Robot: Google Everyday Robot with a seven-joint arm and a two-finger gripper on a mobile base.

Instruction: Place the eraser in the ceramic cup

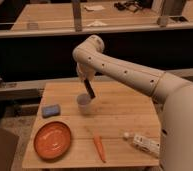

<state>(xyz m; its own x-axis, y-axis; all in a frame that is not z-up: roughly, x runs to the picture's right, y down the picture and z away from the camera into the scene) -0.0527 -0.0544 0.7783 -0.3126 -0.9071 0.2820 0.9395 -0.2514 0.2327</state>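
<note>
The ceramic cup [83, 104], small, pale and without a handle, stands upright on the wooden table [125, 112], left of its middle. The eraser [89, 90], a black oblong block, hangs tilted right above the cup, its lower end at the cup's rim. My gripper [85, 80] is at the eraser's upper end, directly over the cup, at the tip of the white arm that reaches in from the right. Whether the eraser's lower end is inside the cup I cannot tell.
A blue rectangular pad [51, 110] lies left of the cup. An orange round plate [52, 139] sits at the front left. An orange carrot-like stick [99, 148] lies near the front edge, and a white bottle [146, 143] at the front right.
</note>
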